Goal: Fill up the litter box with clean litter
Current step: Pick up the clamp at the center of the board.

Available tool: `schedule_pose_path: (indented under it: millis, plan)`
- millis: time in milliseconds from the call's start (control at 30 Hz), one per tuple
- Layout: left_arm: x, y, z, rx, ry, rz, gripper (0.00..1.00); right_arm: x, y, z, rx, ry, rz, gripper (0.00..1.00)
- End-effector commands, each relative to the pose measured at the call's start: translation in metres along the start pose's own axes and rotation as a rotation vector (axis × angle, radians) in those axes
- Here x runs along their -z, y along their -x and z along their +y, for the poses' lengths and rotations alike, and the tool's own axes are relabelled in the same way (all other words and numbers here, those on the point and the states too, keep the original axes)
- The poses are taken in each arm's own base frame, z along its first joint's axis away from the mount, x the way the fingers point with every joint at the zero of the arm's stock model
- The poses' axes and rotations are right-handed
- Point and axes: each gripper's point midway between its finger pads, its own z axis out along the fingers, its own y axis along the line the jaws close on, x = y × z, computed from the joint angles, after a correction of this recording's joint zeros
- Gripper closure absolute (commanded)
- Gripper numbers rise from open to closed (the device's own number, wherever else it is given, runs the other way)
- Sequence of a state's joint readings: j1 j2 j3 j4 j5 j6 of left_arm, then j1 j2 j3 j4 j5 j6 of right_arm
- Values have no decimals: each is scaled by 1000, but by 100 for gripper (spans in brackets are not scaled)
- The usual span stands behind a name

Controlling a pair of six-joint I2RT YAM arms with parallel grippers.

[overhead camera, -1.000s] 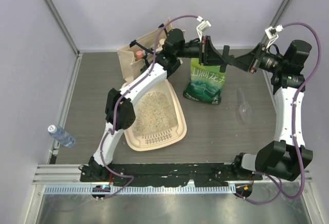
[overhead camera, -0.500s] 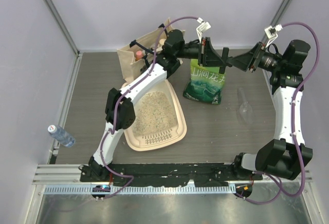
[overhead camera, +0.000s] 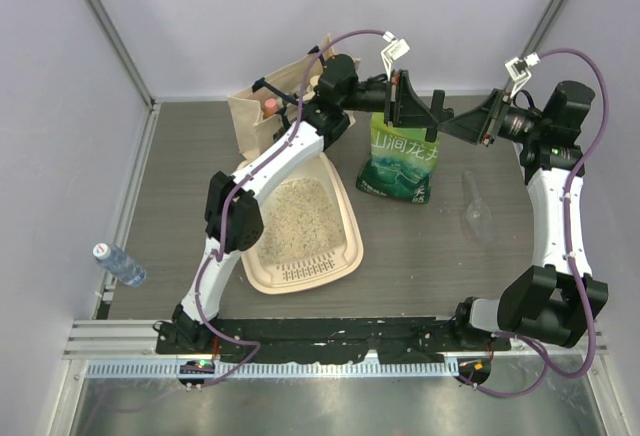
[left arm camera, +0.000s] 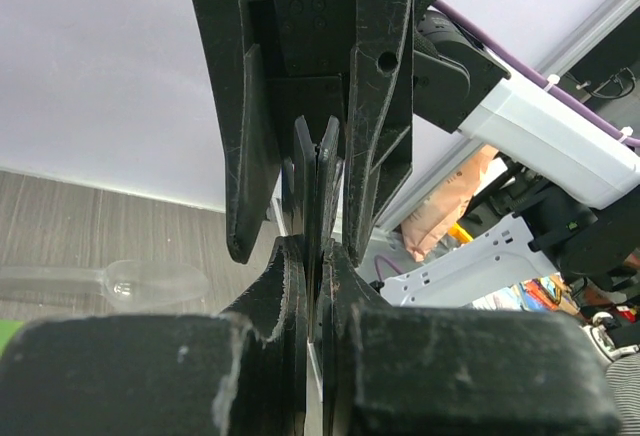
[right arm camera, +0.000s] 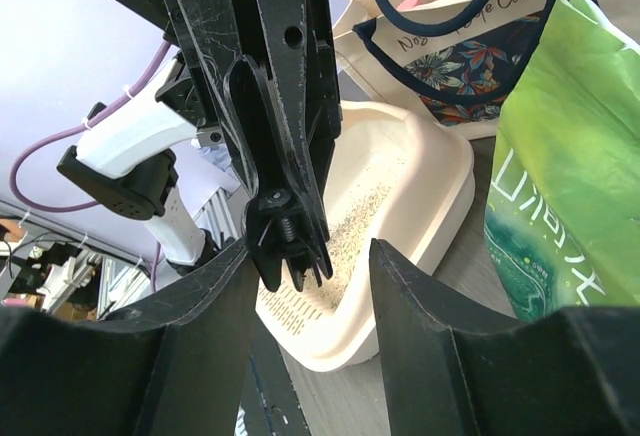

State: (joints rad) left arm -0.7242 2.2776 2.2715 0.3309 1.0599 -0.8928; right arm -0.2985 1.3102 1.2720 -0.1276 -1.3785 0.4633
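The cream litter box point(overhead camera: 345, 256) lies left of centre, with pale speckled clean litter point(overhead camera: 295, 218) spread in it; both also show in the right wrist view, the box point(right arm camera: 440, 181) and the litter point(right arm camera: 365, 211). My left gripper point(overhead camera: 395, 96) is held high above the green bag and is shut on a black spring clip point(overhead camera: 408, 106). In its wrist view the gripper point(left arm camera: 318, 256) pinches the clip point(left arm camera: 320, 76). My right gripper point(overhead camera: 447, 122) is open, and in its wrist view the gripper point(right arm camera: 310, 256) has its jaws either side of the clip's lower end point(right arm camera: 285, 156).
A green litter bag point(overhead camera: 402, 161) stands right of the box. A beige tote bag point(overhead camera: 270, 106) stands at the back behind the box. A clear plastic scoop point(overhead camera: 475, 206) lies on the table at the right. A water bottle point(overhead camera: 120, 264) lies at the far left.
My right gripper has opened wider round the clip. The left arm and the clip have stayed in place.
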Motion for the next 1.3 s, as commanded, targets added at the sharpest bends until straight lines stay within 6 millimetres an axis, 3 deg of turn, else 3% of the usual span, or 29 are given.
schedule_pose_path:
  millis: [0,100,267,400,800,867,900,967,1000,1033,1100,1133,1167,1267]
  plan:
    - [1,11,-21,-37,-47,6,100,-1,17,10,71,15,-23,45]
    - [1,10,-20,-28,-44,5,100,-1,27,17,119,35,-43,42]
    - [1,10,-18,-28,-42,4,100,-2,26,18,87,46,-40,42]
    - [1,10,-18,-30,-43,4,100,-2,22,14,69,46,-35,54]
    - [0,10,-17,-26,-38,4,100,-2,13,14,58,70,-10,62]
    - [0,10,-16,-23,-35,4,100,-2,12,13,58,72,-8,71]
    - [1,11,-17,-25,-37,4,100,-3,13,10,59,66,-14,97]
    - [0,9,-16,-21,-36,8,98,-3,16,8,55,54,-25,99]
    - [0,9,-15,-19,-30,6,87,-3,19,9,66,48,-33,99]
    - [1,10,-15,-21,-28,4,52,-3,22,9,73,45,-38,99]
    - [3,10,-11,-18,-14,-2,30,-3,26,7,59,37,-43,99]
    - [4,10,-10,-24,-14,-2,12,-2,29,6,61,32,-46,99]
    - [7,13,-10,-33,-11,-4,1,0,30,4,53,27,-49,99]
    - [18,22,-10,-73,-3,-14,0,9,36,-3,45,-4,-70,99]
